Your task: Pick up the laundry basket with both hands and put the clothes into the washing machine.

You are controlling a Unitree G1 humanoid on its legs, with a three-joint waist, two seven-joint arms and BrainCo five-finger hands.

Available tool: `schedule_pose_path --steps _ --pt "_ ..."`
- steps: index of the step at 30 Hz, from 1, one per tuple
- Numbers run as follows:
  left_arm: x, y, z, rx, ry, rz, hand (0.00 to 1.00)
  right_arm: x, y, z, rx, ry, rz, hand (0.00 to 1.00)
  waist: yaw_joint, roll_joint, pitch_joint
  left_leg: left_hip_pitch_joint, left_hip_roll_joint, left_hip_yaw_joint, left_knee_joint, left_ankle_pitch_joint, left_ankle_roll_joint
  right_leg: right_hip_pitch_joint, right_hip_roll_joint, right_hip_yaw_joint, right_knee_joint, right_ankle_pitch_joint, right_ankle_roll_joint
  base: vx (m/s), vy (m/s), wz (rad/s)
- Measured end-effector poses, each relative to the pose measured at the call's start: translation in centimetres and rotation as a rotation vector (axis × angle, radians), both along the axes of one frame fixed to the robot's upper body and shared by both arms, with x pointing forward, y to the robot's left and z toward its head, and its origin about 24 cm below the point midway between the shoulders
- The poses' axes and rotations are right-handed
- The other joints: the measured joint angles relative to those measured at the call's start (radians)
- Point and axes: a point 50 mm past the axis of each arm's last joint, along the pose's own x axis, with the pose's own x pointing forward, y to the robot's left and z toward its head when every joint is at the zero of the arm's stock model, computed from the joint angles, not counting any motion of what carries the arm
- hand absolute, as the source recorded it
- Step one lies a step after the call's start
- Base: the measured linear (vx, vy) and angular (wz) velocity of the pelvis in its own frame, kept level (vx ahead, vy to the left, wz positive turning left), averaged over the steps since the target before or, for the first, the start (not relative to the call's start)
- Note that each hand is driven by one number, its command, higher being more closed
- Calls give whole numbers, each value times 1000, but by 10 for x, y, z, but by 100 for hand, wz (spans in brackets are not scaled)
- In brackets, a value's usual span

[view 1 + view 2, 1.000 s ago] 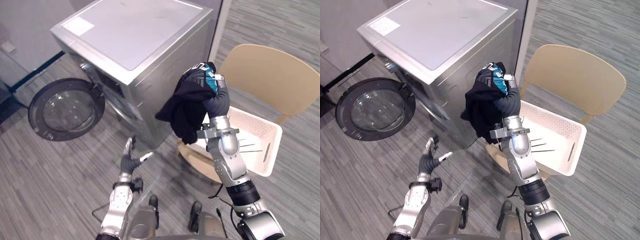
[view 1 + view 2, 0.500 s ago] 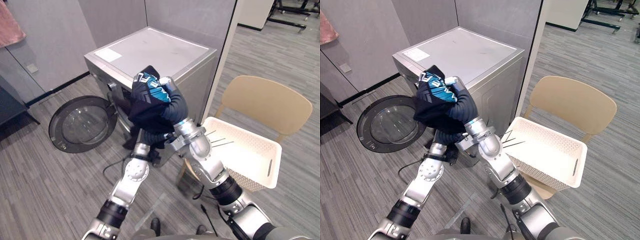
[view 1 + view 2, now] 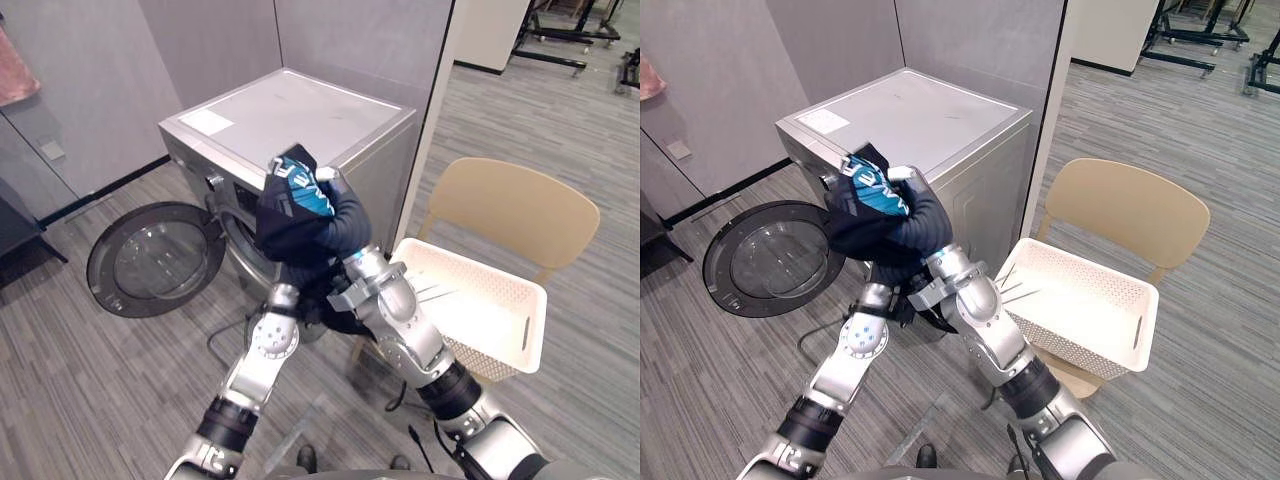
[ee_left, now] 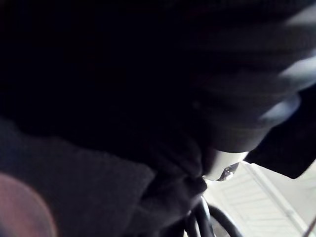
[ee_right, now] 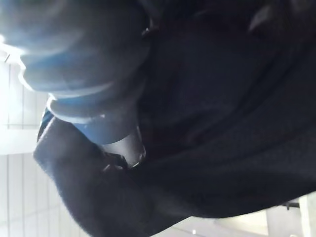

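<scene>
Right hand (image 3: 338,212) loosening round a dark garment (image 3: 290,228) with teal print, held up just in front of the washing machine (image 3: 300,110) opening. Left hand (image 3: 308,308) buried under the cloth, grip unreadable. White laundry basket (image 3: 480,352) sits on tan chair (image 3: 510,205), well apart.

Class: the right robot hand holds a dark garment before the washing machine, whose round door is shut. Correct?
No: the round door stands open, as the left eye view shows. The right robot hand does hold the dark garment before the washing machine.
</scene>
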Motion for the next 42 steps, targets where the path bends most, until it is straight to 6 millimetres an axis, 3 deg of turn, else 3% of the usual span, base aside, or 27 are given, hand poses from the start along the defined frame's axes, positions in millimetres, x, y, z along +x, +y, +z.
schedule_pose_path --steps 4,10,13,15,17,18,19,20,21,22,24,25,26,27,28,29,30,31,32,34,37,39,40,41,42 --pt "-13 24 -24 -66 111 99 100 0 -21 -25 -80 47 -103 0 -3 -1 0 0 1 -1 -1 0 0 5 6 0 -9 2 -2 0 0 0" --pt "-38 70 -61 -160 280 288 100 -5 -78 -63 -314 82 -379 0 -5 -2 -1 -33 2 -12 -8 -6 -7 -5 11 -11 -28 -4 -5 -18 -3 5" --pt "-47 84 -76 -191 346 350 100 -12 -96 -82 -415 123 -443 0 -2 -3 -1 -94 0 -48 -1 2 -15 -45 13 -42 -30 -4 -5 10 -13 34" --pt "-53 91 -89 -202 406 378 100 -17 -110 -115 -511 243 -443 0 1 -6 3 -162 -8 -118 28 20 -13 -71 6 -114 -6 -12 -5 55 -28 98" --pt "-55 89 -97 -195 443 364 100 -23 -121 -145 -577 369 -441 0 24 -4 8 -197 -14 -172 33 30 -15 -92 -13 -186 51 -56 -2 54 -40 122" --pt "-58 89 -104 -193 477 358 100 -29 -129 -170 -630 478 -436 0 31 -3 16 -222 -15 -149 37 15 20 -100 -36 -250 111 -97 2 42 -11 149" --pt "-62 89 -111 -191 513 357 100 -33 -132 -187 -661 557 -432 0 30 -6 17 -235 -11 -52 42 -14 111 -98 -65 -309 150 -121 13 63 3 158" --pt "-65 88 -115 -192 535 359 100 -35 -134 -194 -678 589 -429 0 25 -8 19 -235 -8 13 43 -29 146 -97 -84 -333 168 -132 19 164 68 163" --pt "-70 86 -126 -197 591 351 100 -38 -139 -207 -719 642 -435 0 22 -14 30 -241 13 178 67 -38 169 -92 -128 -383 205 -149 36 244 96 141" --pt "-73 84 -133 -200 627 349 100 -40 -143 -217 -737 688 -448 0 26 7 28 -253 37 284 109 26 167 -83 -150 -412 240 -177 53 254 101 130" --pt "-80 84 -144 -204 684 344 100 -46 -142 -233 -750 774 -455 0 23 -5 40 -257 7 273 138 26 115 -46 -183 -441 263 -195 70 176 67 105" --pt "-82 85 -146 -200 696 344 100 -47 -142 -236 -746 792 -461 0 23 -6 42 -256 0 261 145 13 97 -31 -185 -442 258 -196 72 189 113 101" --pt "-86 86 -150 -191 722 340 100 -52 -138 -244 -759 825 -458 0 25 -27 55 -252 -15 248 177 -27 78 5 -208 -449 257 -210 98 188 128 64" --pt "-93 88 -156 -186 756 341 100 -53 -130 -251 -766 855 -440 0 29 -53 71 -256 -33 240 239 -79 84 24 -241 -460 296 -224 120 186 127 52" --pt "-97 88 -158 -185 773 344 100 -52 -128 -252 -769 860 -436 0 31 -56 72 -261 -37 238 270 -106 86 24 -258 -460 328 -225 122 187 145 31" --pt "-108 83 -165 -178 822 311 100 -56 -128 -259 -795 889 -433 0 28 -60 74 -259 -53 225 337 -176 98 10 -328 -444 470 -223 118 199 179 25" --pt "-112 81 -167 -179 840 300 100 -59 -129 -261 -808 900 -437 0 25 -61 75 -250 -63 214 358 -200 102 -1 -363 -426 546 -217 96 275 249 48" --pt "-117 78 -173 -173 877 284 100 -64 -134 -267 -831 929 -452 0 19 -57 80 -220 -80 181 388 -245 117 -65 -409 -317 732 -156 -46 252 224 43" --pt "-117 78 -173 -168 884 281 100 -66 -135 -268 -836 940 -457 0 18 -52 83 -206 -81 169 394 -261 122 -96 -407 -254 789 -158 -66 278 218 54" --pt "-113 79 -172 -148 880 266 100 -74 -138 -275 -849 984 -471 0 0 -44 91 -152 -84 97 378 -286 136 -225 -295 -62 926 -277 -21 294 155 69" --pt "-108 83 -170 -126 868 260 100 -74 -145 -277 -844 1008 -499 0 -29 -54 101 -75 -97 51 330 -300 122 -377 -212 -54 843 -320 -4 321 63 64" --pt "-104 82 -172 -122 873 255 100 -74 -147 -276 -852 1006 -513 0 -34 -47 108 -29 -99 33 309 -310 106 -439 -180 -87 689 -301 3 476 -18 51" --pt "-100 82 -171 -116 869 250 100 -74 -148 -277 -854 1009 -516 0 -37 -45 110 0 -100 7 294 -319 90 -458 -143 -104 545 -248 -6 542 -59 61" --pt "-100 81 -171 -113 870 248 100 -75 -148 -278 -855 1013 -516 0 -39 -49 108 13 -101 -3 291 -325 79 -464 -129 -103 501 -217 -21 487 -97 81" --pt "-100 82 -171 -94 869 238 100 -80 -148 -280 -857 1026 -515 0 -42 -57 103 35 -104 -19 298 -347 45 -463 -113 -113 455 -145 -60 548 -149 117"
